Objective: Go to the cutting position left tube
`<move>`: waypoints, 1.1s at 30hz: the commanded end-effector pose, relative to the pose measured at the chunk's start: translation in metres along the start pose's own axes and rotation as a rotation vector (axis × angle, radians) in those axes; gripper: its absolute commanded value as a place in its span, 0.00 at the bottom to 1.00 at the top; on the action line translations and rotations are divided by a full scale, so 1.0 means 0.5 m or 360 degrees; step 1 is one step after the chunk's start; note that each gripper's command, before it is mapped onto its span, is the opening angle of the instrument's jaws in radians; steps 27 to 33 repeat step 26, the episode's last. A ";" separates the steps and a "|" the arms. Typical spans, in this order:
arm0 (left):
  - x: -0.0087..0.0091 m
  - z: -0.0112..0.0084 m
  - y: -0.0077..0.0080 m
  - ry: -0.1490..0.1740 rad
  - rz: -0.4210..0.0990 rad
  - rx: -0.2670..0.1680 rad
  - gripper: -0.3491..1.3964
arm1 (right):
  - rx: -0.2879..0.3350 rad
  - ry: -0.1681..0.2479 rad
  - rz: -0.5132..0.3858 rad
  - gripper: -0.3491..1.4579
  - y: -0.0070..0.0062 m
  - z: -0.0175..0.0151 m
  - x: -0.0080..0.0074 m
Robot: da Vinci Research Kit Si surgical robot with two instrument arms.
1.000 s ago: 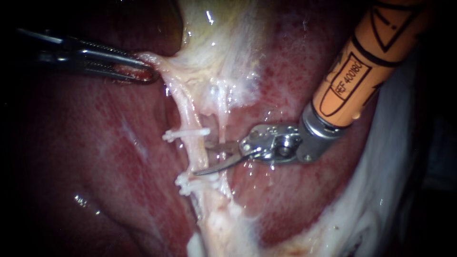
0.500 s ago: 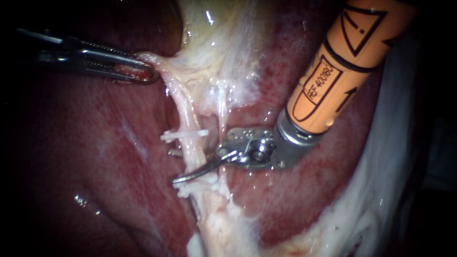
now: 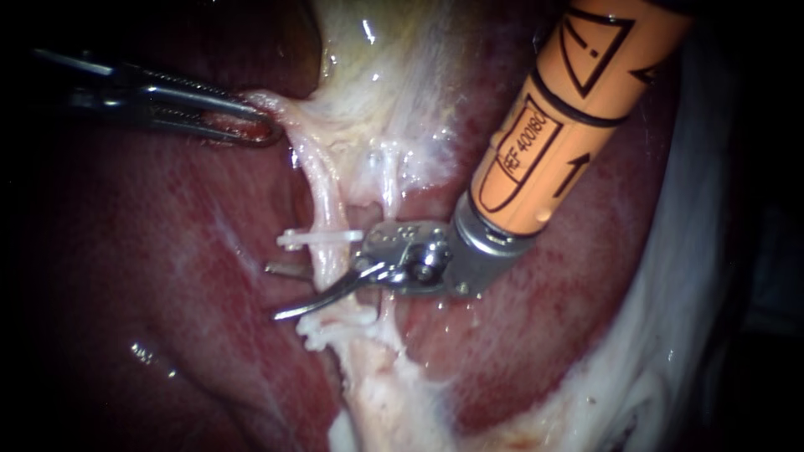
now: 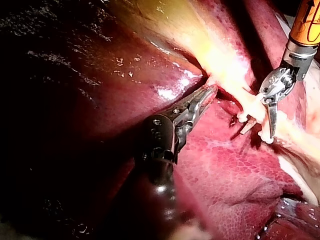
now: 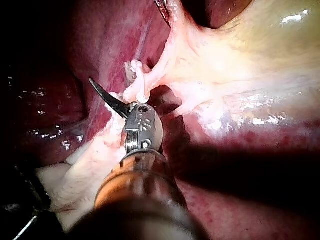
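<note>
My right scissors stand open, the left tube [image 3: 322,197] between their blades; my left pincer [image 3: 264,130] clamps the gallbladder [image 3: 377,75].

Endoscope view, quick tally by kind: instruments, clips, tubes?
Instruments: 2, left instrument shut on tissue, right instrument
Clips: 3, upper clip, two lower clips
Tubes: 2, left tube, right tube
Total: 7

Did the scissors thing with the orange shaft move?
Yes: the right instrument slid leftward, its open blades now straddling the pale left tube between the white clips.
</note>
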 end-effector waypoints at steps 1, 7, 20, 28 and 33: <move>0.0000 0.0000 0.0000 0.0000 0.0000 0.0000 0.00 | 0.0009 0.0014 0.0001 0.91 -0.0008 -0.0001 0.0009; 0.0000 0.0000 -0.0003 -0.0001 0.0000 0.0000 0.00 | 0.0054 0.0072 0.0025 0.92 -0.0050 0.0006 0.0047; -0.0001 0.0001 -0.0003 0.0000 0.0001 0.0000 0.00 | 0.0117 0.0128 0.0029 0.91 -0.0095 0.0003 0.0090; -0.0001 0.0001 -0.0003 0.0000 0.0001 0.0000 0.00 | 0.0118 0.0128 0.0028 0.91 -0.0093 0.0002 0.0089; -0.0001 0.0001 -0.0003 0.0000 0.0001 0.0000 0.00 | 0.0118 0.0128 0.0028 0.91 -0.0093 0.0002 0.0089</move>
